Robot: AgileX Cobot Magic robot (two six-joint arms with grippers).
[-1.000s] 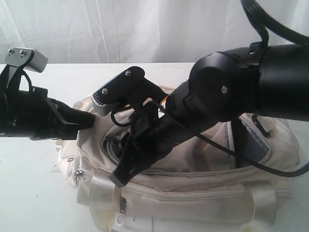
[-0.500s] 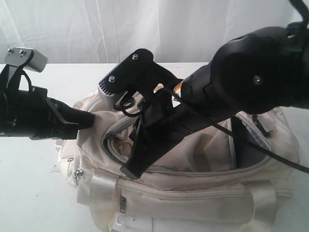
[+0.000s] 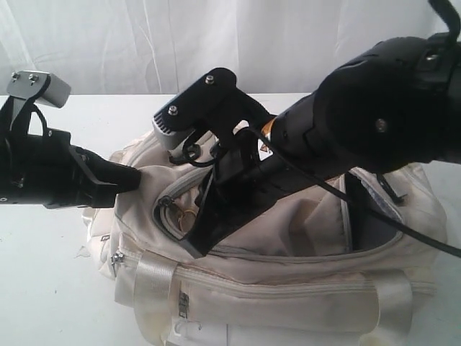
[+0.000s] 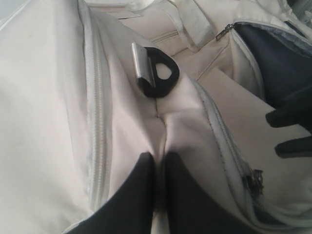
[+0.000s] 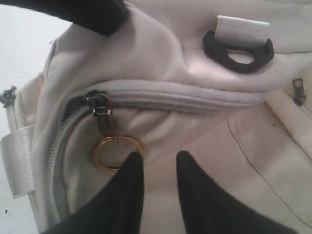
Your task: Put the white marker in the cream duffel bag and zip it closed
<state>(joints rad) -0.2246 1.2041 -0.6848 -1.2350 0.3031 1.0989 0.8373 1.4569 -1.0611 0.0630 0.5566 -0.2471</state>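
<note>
Clearly, the cream duffel bag (image 3: 288, 288) lay on the white table (image 3: 43, 288), with its long side toward the exterior camera. It was soft cream fabric with grey zips and a shiny webbing strap (image 3: 155, 285) across its near side. A dark lining (image 4: 278, 58) showed where the top mouth gaped open.

The left gripper (image 4: 157, 158) was at the bag's left end. Only the left wrist view let us see that its fingers were clenched on a raised fold of the bag's fabric, near a black clip (image 4: 152, 88). The right gripper (image 5: 158, 157) reached down onto the bag's top close to that same end. Only the right wrist view showed its fingers parted and grasping nothing. A gold ring (image 5: 94, 152) hung from the zip slider (image 5: 97, 105), at one fingertip; we could not tell whether it touched. In the exterior view the right arm hid much of the bag's mouth.

White table surface showed beyond the bag's left end and behind the bag, up to a white curtain (image 3: 216, 43). The bag's near side ran out of the lower edge of the exterior view.
</note>
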